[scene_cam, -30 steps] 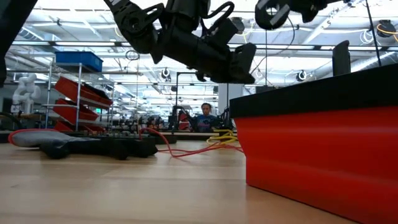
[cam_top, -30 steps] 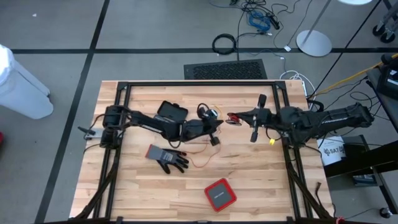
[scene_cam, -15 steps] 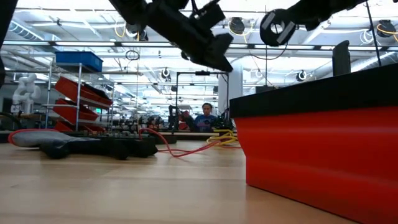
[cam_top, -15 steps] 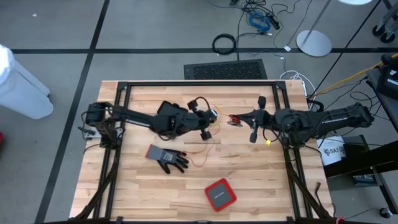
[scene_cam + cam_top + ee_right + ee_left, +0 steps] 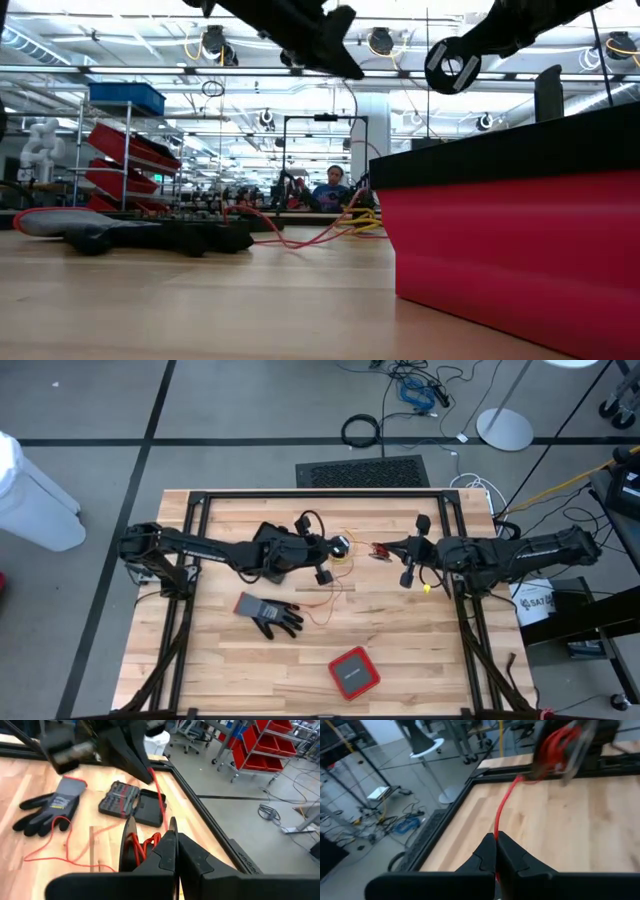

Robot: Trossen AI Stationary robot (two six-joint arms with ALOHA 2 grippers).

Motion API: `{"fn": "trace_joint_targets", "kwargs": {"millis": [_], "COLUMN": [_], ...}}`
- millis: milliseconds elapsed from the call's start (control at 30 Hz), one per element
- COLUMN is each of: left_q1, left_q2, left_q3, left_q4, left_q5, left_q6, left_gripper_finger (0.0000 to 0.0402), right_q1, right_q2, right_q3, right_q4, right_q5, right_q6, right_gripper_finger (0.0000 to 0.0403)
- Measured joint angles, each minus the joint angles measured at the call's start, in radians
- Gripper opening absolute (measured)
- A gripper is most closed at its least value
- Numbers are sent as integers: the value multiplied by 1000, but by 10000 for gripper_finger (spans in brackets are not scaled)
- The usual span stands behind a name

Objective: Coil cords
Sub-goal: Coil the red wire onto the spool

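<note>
Cords: one red cord (image 5: 506,809) stretched between two grippers, left (image 5: 333,554) and right (image 5: 379,549), left jaws clamped on it, right jaws on its spool.

We see a wooden table (image 5: 400,650) with a black frame along its edges. On it lie a grey glove (image 5: 268,613) toward the left, a red box (image 5: 354,672) near the front, and a black bit case (image 5: 277,540) lying open behind the glove. A red cord (image 5: 322,607) trails in slack loops over the boards beside the glove, and a yellow cord (image 5: 345,553) lies near the middle.
</note>
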Motion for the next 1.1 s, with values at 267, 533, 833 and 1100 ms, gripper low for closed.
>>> {"fn": "trace_joint_targets", "kwargs": {"millis": [267, 533, 833, 1100], "left_q1": [-35, -58, -58, -56], "left_q2": [-18, -18, -18, 66], "left_q3": [0, 0, 0, 1], "left_q4": [29, 129, 175, 284], "left_q5": [68, 133, 168, 193], "left_q6": [-10, -29, -60, -73], "left_gripper_finger": [0, 0, 0, 0], "right_q1": [-37, -72, -86, -98], "right_q2": [38, 158, 291, 366], "right_q3": [0, 0, 0, 0], "right_q4": [-28, 63, 255, 433], "right_q5": [16, 15, 12, 10], "right_q6": [2, -20, -87, -106], "right_gripper_finger": [0, 0, 0, 0]}}
